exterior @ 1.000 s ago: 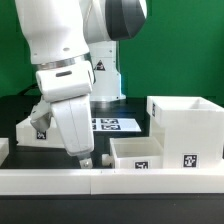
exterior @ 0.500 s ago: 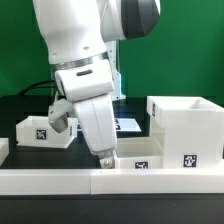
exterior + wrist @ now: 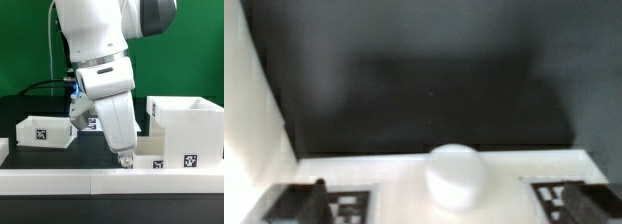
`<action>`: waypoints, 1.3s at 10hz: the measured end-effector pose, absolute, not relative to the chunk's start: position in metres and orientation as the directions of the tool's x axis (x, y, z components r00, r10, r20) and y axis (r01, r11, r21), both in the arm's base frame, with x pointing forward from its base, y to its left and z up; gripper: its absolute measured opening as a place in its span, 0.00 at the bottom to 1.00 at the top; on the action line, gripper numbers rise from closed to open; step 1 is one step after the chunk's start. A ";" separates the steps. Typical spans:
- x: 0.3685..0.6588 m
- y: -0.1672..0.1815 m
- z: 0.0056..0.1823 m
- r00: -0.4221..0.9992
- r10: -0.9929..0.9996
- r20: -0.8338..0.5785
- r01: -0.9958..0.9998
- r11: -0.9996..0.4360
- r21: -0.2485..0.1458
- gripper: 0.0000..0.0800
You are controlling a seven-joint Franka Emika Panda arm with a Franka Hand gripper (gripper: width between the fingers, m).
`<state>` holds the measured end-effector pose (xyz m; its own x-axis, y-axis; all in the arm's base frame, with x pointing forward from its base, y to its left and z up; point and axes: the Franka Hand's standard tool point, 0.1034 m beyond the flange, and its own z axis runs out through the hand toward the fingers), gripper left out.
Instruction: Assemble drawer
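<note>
**A:** Since a second ago the arm (image 3: 100, 50) has swung along the surface's front edge toward the exterior view's right. The gripper (image 3: 125, 159) hung clear of the front tray (image 3: 148, 156) then; now it covers that tray's left end.

**B:** Did any drawer part shift with it?

**A:** Yes. The front tray has slid to the right along the rail (image 3: 50, 180) that runs along the front edge. It is partly inside the drawer housing (image 3: 185, 122), which stands upright and open-topped near the front corner at the exterior view's right. The left tray (image 3: 42, 130) lies well apart on the dark surface (image 3: 92, 150), toward the edge at the exterior view's left.

**B:** What stands in the way?

**A:** The rail lies just in front of the gripper's tip, and the housing wall rises near it. The bulky arm hides the middle of the surface behind it.

**B:** Is the gripper clenched or released?

**A:** Released. From outside, the fingers show as one narrow tip, and it is unclear whether that tip touches the tray. The wrist view gives a tagged white ledge (image 3: 402, 165) across dark ground, with a rounded white shape over it.
</note>
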<state>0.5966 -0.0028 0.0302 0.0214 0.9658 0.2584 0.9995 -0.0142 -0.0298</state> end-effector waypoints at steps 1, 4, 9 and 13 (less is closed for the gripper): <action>0.598 -0.005 0.032 0.095 0.963 0.254 0.995 -0.086 -0.045 0.81; 0.596 -0.003 0.029 0.085 0.963 0.256 0.996 -0.076 -0.045 0.81; 0.594 0.019 0.028 -0.006 0.968 0.251 1.000 0.009 -0.009 0.81; 0.594 0.031 0.029 0.024 0.966 0.257 1.000 -0.020 -0.020 0.81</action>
